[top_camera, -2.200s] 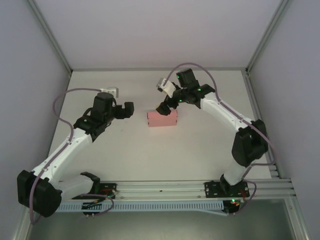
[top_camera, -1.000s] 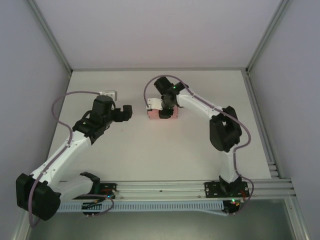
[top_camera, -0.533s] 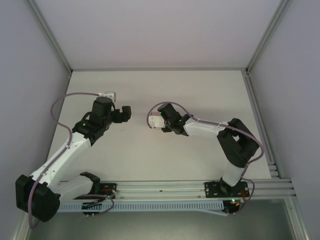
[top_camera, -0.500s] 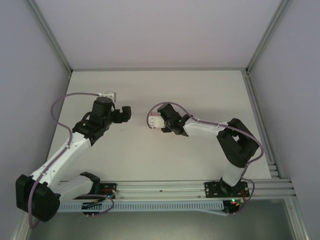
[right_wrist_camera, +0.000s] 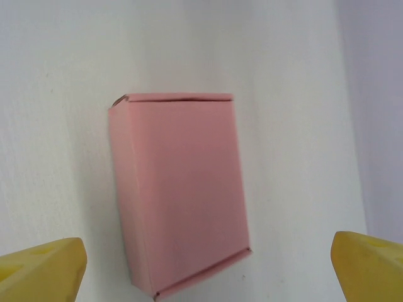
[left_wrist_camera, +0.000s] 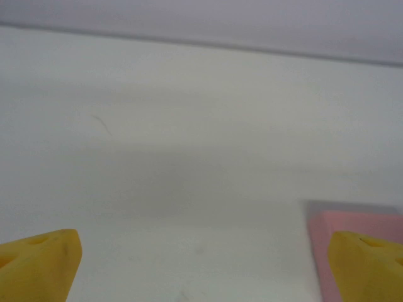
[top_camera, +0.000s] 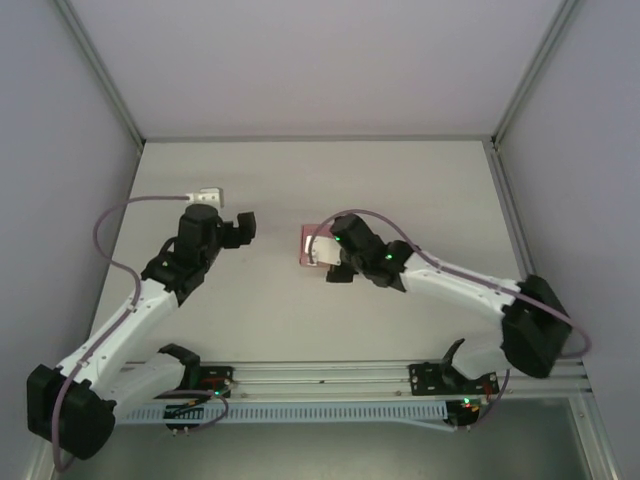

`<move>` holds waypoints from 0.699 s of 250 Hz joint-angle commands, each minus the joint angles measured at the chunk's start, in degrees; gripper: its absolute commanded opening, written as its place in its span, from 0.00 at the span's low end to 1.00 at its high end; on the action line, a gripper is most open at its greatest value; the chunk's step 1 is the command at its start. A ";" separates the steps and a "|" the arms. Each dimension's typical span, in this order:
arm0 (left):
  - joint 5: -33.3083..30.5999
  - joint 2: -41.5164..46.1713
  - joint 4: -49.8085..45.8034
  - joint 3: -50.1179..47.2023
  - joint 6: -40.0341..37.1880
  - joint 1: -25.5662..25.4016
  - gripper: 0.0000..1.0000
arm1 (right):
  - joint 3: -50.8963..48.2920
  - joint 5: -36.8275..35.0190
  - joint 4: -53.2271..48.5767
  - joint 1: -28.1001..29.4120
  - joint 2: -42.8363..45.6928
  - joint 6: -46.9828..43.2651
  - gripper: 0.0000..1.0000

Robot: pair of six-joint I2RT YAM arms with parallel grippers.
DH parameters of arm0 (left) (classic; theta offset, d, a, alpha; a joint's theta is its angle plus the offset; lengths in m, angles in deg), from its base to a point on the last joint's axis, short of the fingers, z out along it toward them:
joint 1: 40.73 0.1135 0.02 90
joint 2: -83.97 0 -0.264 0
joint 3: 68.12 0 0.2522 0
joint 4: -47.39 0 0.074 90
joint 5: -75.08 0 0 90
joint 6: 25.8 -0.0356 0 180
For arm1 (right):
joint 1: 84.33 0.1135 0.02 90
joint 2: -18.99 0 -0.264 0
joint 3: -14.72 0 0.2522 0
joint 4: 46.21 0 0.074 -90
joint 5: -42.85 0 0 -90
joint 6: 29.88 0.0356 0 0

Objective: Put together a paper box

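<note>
The paper box is a closed pink rectangular box lying flat on the white table. In the right wrist view it sits centred between my yellow fingertips, apart from both. My right gripper hovers over it, open, and hides most of it from above; a pink edge of the box peeks out at the left. My left gripper stands open to the left of the box, holding nothing. In the left wrist view the box's corner shows just behind the right fingertip.
The white table is enclosed by pale walls on three sides with metal posts at the back corners. An aluminium rail carrying both arm bases runs along the near edge. The right arm's elbow juts out right.
The right arm has swung from behind the box round to its near side, its elbow moving out right; the gripper now sits over the box. The left arm shifted slightly.
</note>
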 commanded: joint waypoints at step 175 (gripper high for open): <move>8.40 -22.58 72.85 -28.88 -21.74 23.07 1.00 | -39.91 9.05 75.94 -48.15 -3.55 43.76 1.00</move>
